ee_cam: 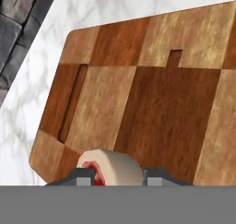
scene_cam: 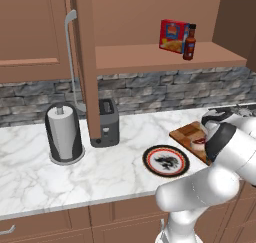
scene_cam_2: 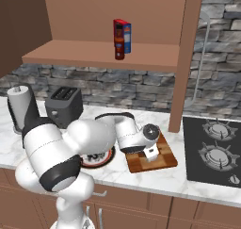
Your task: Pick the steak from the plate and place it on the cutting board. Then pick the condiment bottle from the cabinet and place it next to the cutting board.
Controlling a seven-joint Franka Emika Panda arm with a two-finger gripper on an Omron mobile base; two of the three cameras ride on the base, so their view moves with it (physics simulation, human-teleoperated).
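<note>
Checkered wooden cutting board (ee_cam: 152, 94) lies right of the plate (scene_cam: 166, 160), and the gripper (ee_cam: 115, 176) hangs low over it, fingers clamping the steak (ee_cam: 110, 168) for set-down.

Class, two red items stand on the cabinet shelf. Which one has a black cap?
The condiment bottle: slim, dark red, narrow-necked, black-capped. The red and yellow box beside it is wider, flat-sided and has no cap.
</note>
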